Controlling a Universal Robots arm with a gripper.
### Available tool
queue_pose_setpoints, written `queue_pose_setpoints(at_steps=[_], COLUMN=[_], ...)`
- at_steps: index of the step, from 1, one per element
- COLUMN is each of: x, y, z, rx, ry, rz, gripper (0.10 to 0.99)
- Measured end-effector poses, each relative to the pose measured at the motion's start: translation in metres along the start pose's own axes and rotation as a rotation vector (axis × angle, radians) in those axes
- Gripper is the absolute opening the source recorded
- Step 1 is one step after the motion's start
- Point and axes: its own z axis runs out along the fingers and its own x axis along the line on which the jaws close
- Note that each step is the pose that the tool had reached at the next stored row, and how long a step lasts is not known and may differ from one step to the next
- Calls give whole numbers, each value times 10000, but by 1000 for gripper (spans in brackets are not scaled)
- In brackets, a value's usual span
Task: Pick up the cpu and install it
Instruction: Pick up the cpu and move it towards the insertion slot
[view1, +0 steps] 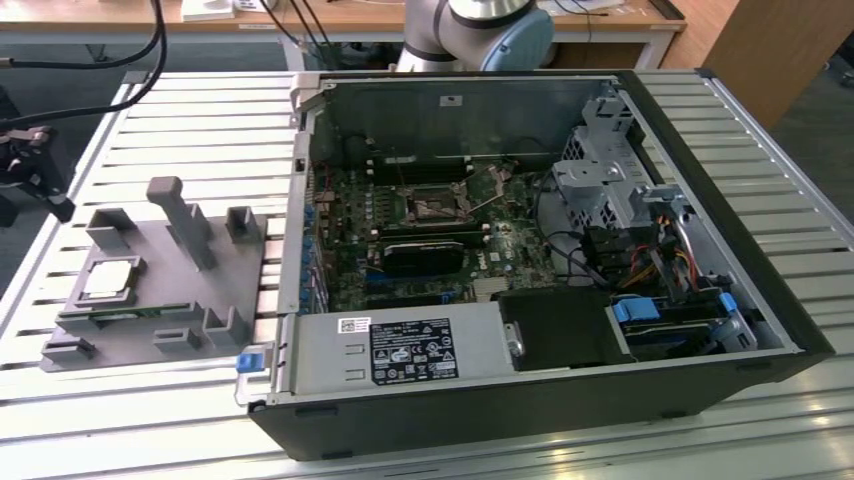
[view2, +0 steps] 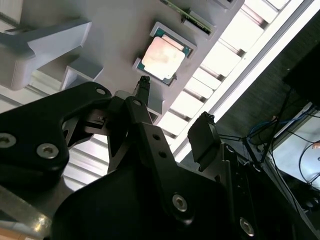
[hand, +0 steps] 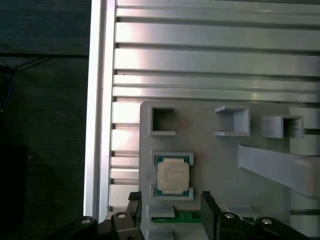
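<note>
above the cpu (hand: 173, 177) in its grey fixture (hand: 225, 165), we judge the pick step in hand: gripper (hand: 170, 196) spread, empty; grasping calls for centred descent.

Lab — slatted bench (view1: 174, 110), open computer case (view1: 534, 410)

One cpu (hand: 173, 175), one grey fixture (view1: 174, 292), one open computer case (view1: 534, 405).

Both wrist views face the cpu (hand: 173, 178) closely.
</note>
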Motion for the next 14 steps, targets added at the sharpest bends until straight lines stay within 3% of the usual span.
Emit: queue_pose_setpoints(at_steps=[9,14], x=[1,0], y=[-4,-8], z=[103,163], rx=[14,20], ry=[38,42], rz=[-851,-952], gripper=[588,600])
